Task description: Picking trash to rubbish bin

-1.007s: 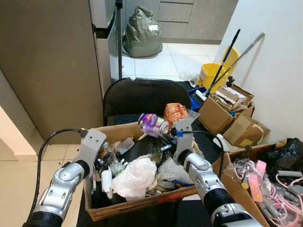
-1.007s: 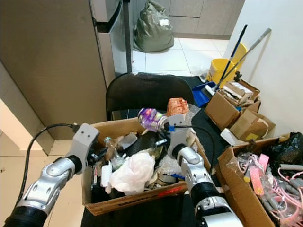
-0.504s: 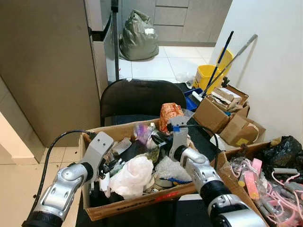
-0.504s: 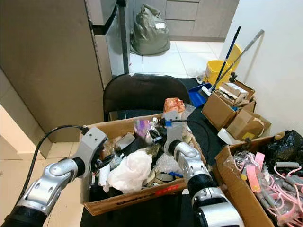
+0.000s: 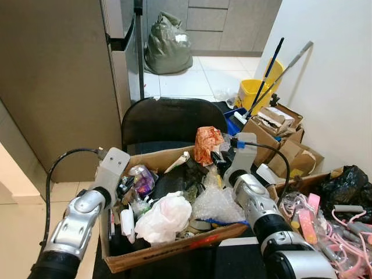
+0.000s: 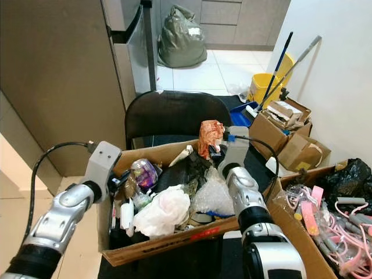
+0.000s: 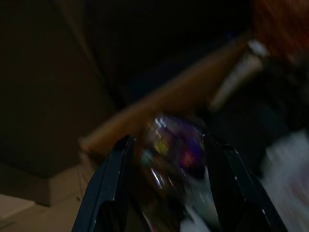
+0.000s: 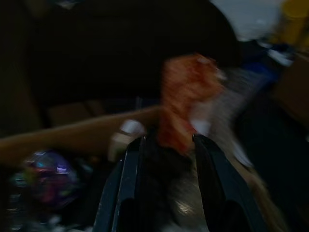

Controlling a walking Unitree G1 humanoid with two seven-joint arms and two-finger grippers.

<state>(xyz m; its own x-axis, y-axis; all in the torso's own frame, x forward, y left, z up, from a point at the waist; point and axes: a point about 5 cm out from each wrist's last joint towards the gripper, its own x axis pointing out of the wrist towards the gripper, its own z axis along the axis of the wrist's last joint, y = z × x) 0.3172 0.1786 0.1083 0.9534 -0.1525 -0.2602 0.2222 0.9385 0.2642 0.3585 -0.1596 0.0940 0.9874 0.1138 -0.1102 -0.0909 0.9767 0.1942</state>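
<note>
Looking at your left hand [image 7: 166, 186], the fingers are spread wide around a shiny purple can-shaped container [image 5: 142, 181], not squeezing it as far as you can tell. It's sitting in the cardboard box [image 5: 174, 251] near the back-left corner. Your right hand [image 8: 166, 186] hangs spread over the box's back edge, by an upright orange snack bag [image 5: 206, 143], gripping nothing.

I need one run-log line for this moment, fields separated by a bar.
left gripper: open around purple container | right gripper: open by orange wrapper | cardboard box: full
</note>
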